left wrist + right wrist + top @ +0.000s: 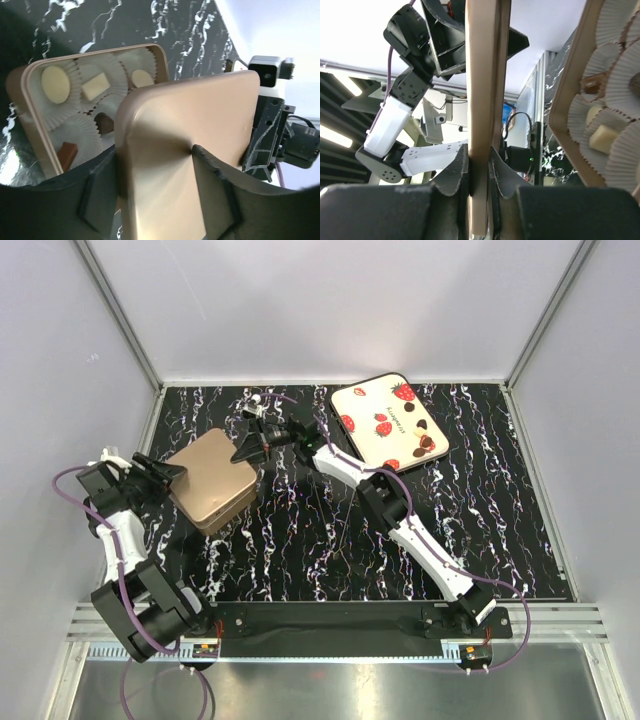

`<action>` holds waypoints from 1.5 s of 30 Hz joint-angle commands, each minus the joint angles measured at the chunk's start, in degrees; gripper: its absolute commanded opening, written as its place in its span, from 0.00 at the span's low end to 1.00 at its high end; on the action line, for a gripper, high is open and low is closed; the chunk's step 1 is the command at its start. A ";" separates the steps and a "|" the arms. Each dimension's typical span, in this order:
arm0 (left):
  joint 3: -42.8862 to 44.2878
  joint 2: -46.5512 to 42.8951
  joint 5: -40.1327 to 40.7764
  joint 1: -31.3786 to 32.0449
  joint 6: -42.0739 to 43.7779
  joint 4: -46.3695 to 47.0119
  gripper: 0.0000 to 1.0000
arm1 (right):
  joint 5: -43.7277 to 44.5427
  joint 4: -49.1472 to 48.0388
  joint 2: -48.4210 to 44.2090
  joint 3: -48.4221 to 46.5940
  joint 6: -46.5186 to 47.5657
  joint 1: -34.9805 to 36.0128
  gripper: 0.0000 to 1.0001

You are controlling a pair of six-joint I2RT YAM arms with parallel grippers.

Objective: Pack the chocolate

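Observation:
The flat brown lid [210, 478] hangs over the open brown box [207, 524] at the table's left. My left gripper [165, 472] is closing on the lid's left edge and my right gripper [250, 445] is shut on its far right edge. In the left wrist view the lid [200, 125] sits between my fingers [215, 190]. Beneath it the box [30, 100] holds chocolate in paper cups: a white round piece [55, 85], a white bar [95, 86], a dark piece [103, 122]. The right wrist view shows the lid [481, 100] edge-on and clamped. A few dark chocolates [424, 445] lie on the strawberry tray [375, 405].
The strawberry tray lies at the back right of the black marbled table [330, 550]. Grey walls close in the left, back and right sides. The right arm [400, 515] stretches diagonally across the table's middle. The box's paper cups [615, 100] fill the right of the right wrist view.

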State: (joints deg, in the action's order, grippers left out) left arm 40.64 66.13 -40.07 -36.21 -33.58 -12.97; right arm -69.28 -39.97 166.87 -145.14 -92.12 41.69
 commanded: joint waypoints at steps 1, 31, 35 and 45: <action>0.84 -2.23 -6.41 -0.36 -1.57 5.06 0.57 | -1.91 -7.76 -5.94 0.30 -4.56 -0.47 0.00; -3.02 -1.00 -6.86 -0.36 -25.13 31.16 0.00 | 18.64 -4.60 -27.37 38.08 -4.13 -6.36 0.60; -3.64 -0.65 -5.81 -0.27 -26.97 34.32 0.00 | 21.11 -4.33 -28.88 41.51 -3.95 -6.45 0.59; -5.13 1.81 -6.51 -0.18 -33.39 43.46 0.00 | 24.19 -0.82 -30.37 44.77 -0.53 -5.92 0.59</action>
State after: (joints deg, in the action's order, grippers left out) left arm 35.22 67.81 -46.44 -36.32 -64.20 22.50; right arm -46.94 -42.09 140.75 -100.42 -95.55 35.24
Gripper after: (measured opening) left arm 0.170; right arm 0.597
